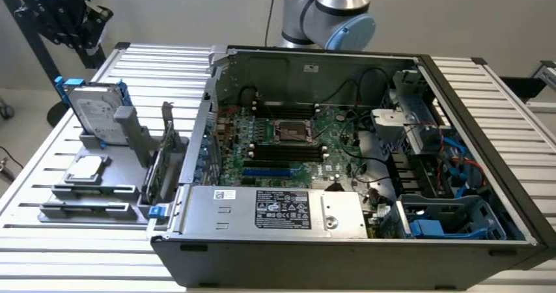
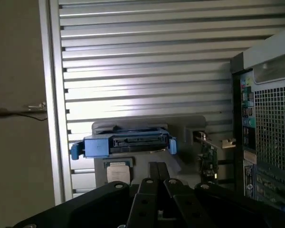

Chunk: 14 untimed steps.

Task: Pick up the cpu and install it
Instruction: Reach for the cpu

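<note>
Exterior view, left to right. Slatted counter [image 1: 69,254] carries a grey holder [image 1: 96,192] at the exterior view's left. A hard drive [image 1: 94,114] in a blue frame stands upright at the back of the holder. The cpu [image 1: 84,169] lies flat on the holder just in front of the drive, silver top up, untouched. A card [image 1: 165,153] stands on edge beside the holder, between it and the case [image 1: 347,254].

The case is open. The socket [image 1: 293,131] sits mid-board and looks bare, so the install is not done. The power supply [image 1: 278,209] is along the near wall, and blue cables [image 1: 465,169] are at the exterior view's right. The gripper is at the exterior view's upper left, up near the holder.

Wrist view: the tool [image 2: 156,166] has its fingers together with nothing between them. It is up off the counter and looks toward the holder, with the cpu [image 2: 118,171] in front of the drive [image 2: 126,142].

Step, judged: the very start, pick not yet begun, nothing grasped.

Judged need: the fingers must part before any grasp. The chip is thin and flat, so it calls for a straight approach from above and a grip on the edges.

In the way: the upright drive close behind the cpu and the card to the side leave tight clearance. The case walls and cables crowd the path to the socket.
</note>
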{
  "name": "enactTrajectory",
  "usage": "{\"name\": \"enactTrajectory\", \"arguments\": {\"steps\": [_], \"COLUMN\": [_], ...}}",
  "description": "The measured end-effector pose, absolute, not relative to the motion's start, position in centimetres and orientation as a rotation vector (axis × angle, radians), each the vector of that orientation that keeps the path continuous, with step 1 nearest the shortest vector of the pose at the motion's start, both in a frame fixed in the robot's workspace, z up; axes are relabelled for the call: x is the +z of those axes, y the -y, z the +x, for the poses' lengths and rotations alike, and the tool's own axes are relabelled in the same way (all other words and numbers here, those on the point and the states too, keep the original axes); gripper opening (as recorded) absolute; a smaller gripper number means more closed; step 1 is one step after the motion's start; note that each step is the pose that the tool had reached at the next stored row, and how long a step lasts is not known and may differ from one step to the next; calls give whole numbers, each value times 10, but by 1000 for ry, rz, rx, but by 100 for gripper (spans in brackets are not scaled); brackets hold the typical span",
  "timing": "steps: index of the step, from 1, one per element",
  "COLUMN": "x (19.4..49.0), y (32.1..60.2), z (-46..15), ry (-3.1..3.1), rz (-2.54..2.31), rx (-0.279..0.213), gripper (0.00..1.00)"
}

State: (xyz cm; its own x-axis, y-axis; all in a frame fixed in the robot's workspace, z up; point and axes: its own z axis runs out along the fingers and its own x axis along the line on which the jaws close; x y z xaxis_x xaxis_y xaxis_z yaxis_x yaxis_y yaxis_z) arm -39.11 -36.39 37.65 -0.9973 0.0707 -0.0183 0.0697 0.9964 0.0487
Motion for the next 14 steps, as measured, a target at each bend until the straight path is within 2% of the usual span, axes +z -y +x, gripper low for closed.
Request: {"name": "enactTrajectory", "arguments": {"steps": [14], "x": [370], "y": [364], "z": [-447], "ry": [-3120], "rz": [106], "rx": [75], "gripper": [10]}}
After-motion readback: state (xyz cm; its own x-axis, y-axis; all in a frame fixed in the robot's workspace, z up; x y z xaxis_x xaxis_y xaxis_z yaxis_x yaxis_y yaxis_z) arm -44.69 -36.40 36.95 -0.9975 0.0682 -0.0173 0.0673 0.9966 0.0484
